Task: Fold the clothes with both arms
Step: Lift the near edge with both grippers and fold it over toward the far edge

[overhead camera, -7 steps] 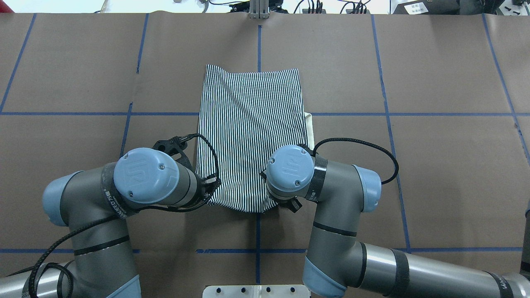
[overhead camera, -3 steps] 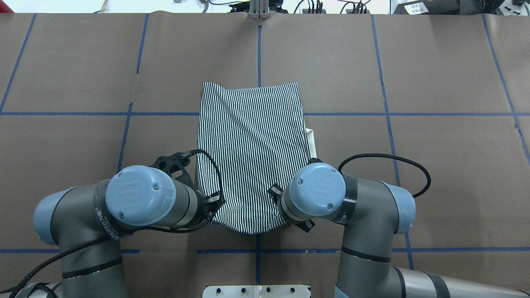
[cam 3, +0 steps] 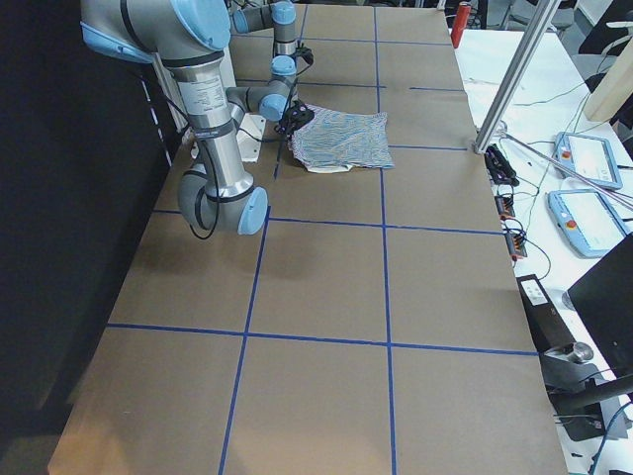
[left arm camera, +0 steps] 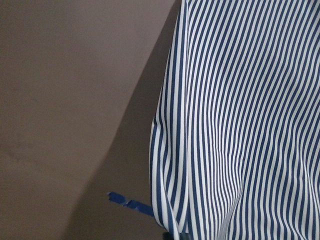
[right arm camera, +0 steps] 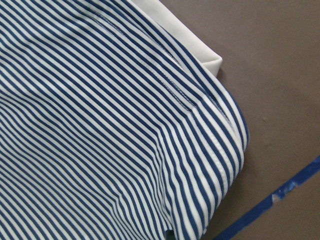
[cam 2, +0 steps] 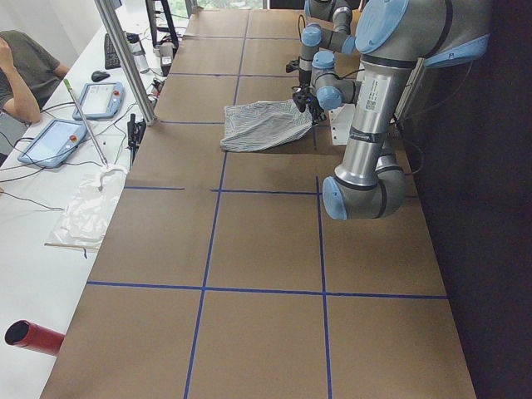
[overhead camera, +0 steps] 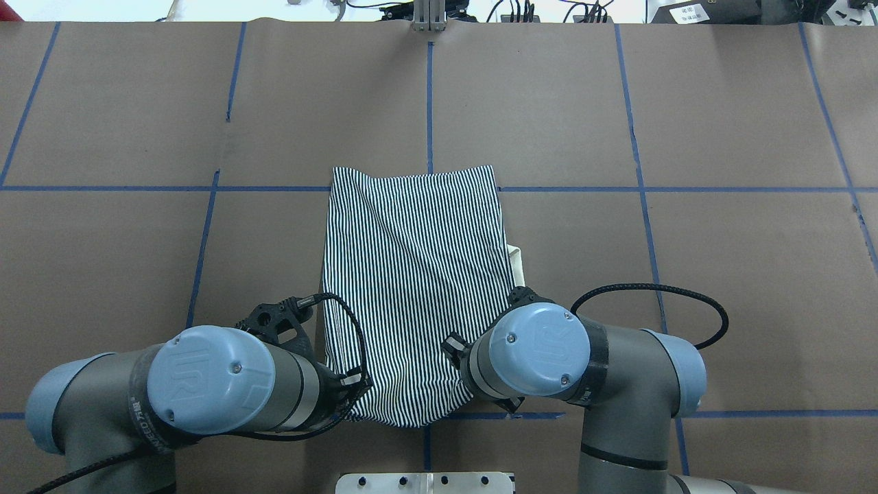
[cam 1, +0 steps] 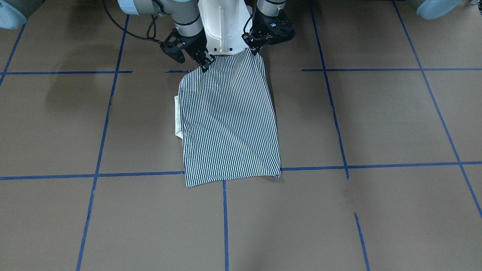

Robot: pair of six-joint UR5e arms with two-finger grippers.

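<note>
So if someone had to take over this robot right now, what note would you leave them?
Left claw: shut on the polo shirt's near corner. Right claw: shut on the other near corner.
Shirt: a long strip on the table, near edge lifted at the robot's side; cream collar peeks out on the robot's right.
Done: sides look folded in. Left: likely laying the near edge down, then letting go.

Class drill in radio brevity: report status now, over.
Left gripper, right gripper: each shut on a robot-side corner of the shirt. That edge lifted, far end on the table. Nothing seen in the way.
</note>
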